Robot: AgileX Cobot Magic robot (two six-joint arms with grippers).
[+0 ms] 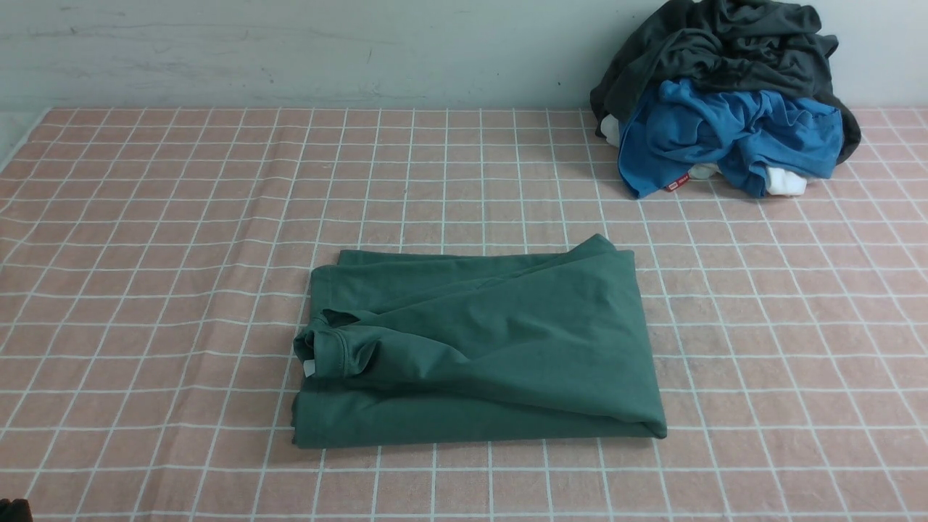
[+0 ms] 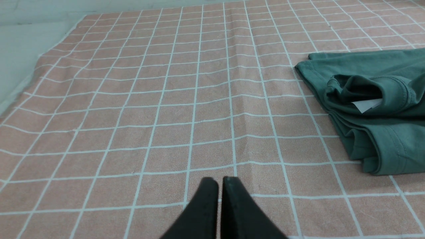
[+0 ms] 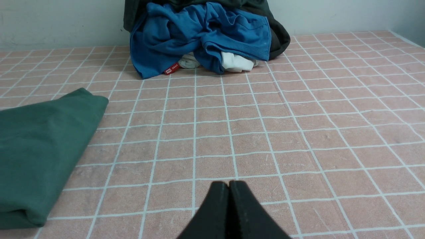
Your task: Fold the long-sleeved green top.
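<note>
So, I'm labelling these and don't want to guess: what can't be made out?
- Round print on the green top: hidden by its folds in the front view.
- Writing on the white tag: too small, front view.
- Bottom of the dark grey garment: behind the blue garment, front view.
- Rest of the left gripper: cut off by the left wrist view's edge.

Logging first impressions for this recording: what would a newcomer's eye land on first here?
First, the folded green top in the middle of the pink checked cloth, its collar bunched at the left end. Next, the bright blue garment in the far right heap, with a dark grey garment above it against the pale wall.
</note>
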